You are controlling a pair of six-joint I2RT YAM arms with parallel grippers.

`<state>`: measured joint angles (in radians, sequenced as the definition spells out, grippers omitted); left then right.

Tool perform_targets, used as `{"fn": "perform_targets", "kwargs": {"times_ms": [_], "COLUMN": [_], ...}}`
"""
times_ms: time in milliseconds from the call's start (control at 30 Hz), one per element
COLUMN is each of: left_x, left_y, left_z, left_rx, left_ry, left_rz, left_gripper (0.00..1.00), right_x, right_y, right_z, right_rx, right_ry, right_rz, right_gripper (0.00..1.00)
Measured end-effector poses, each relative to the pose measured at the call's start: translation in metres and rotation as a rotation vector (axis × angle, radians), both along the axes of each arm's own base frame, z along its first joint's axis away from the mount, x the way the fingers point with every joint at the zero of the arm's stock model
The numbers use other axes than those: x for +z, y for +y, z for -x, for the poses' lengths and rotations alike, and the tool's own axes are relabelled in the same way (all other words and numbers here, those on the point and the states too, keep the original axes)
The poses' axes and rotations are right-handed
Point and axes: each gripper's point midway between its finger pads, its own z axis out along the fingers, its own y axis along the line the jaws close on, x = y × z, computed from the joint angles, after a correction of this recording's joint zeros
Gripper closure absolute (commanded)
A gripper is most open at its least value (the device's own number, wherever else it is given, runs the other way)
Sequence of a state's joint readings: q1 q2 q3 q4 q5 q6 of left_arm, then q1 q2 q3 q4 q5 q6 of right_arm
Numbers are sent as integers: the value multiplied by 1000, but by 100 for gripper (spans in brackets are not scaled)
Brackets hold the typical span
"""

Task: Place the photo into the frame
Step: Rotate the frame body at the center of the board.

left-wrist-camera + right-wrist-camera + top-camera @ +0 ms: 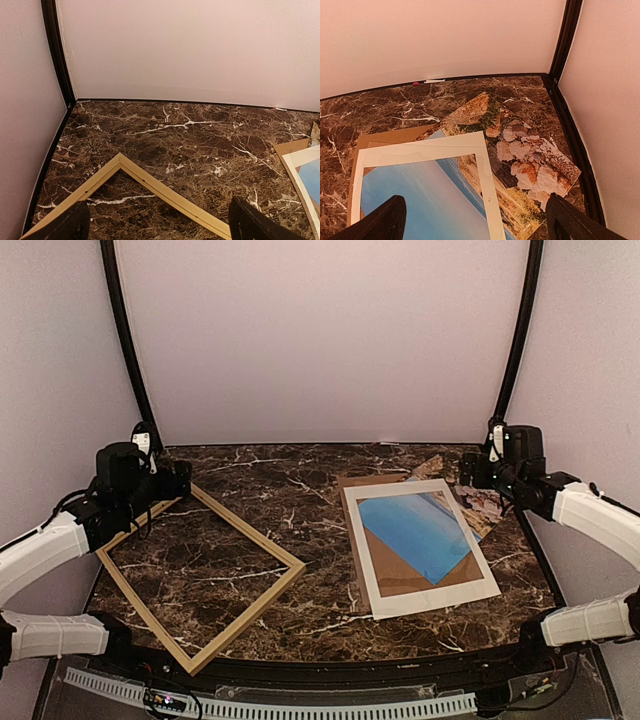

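The frame (250, 527), thin light wood, lies flat and turned like a diamond on the left of the marble table; its far corner shows in the left wrist view (120, 162). The photo (425, 530) lies askew on the right under a white mat, its blue sky showing through the window and its pale rocks (535, 160) sticking out to the right. My left gripper (178, 482) hovers open and empty over the frame's far corner (157, 231). My right gripper (470, 472) hovers open and empty above the photo's rocky end (475, 226).
The white mat (365, 540) covers the photo, also in the right wrist view (487, 185). A brown cardboard backing (400, 578) lies beneath both (385, 137). Pale walls and black corner posts (125, 340) close in the table on three sides.
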<state>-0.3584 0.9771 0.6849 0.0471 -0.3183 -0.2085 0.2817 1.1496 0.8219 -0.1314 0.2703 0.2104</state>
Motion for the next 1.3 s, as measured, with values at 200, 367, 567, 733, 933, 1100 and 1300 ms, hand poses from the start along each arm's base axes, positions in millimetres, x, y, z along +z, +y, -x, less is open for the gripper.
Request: {"fn": "perform_targets", "kwargs": {"times_ms": [200,367,567,733,933,1100,1300], "left_x": [7,6,-11,-44,-89,-129,-168], "left_y": [4,3,-4,-18,-46,-66,-91], "left_z": [0,-1,-6,-15,-32,-44,-63], "left_rx": [23,28,22,-4,-31,-39,-45], "left_ry": [-26,-24,25,127,277,398,511], "left_rz": [13,23,51,78,124,165,169], "left_gripper": [1,1,1,1,1,2,6], "right_x": [5,9,9,4,-12,-30,-42], "right_y": [2,2,4,5,11,17,21], "right_z": [-3,-5,-5,-6,-10,-13,-14], "right_rx": [5,6,9,7,17,34,38], "right_ry": [-30,-48,-48,-34,9,60,92], "right_rz": [-1,-4,-8,-21,-40,-41,-46], "right_gripper": [1,1,1,1,1,1,1]}}
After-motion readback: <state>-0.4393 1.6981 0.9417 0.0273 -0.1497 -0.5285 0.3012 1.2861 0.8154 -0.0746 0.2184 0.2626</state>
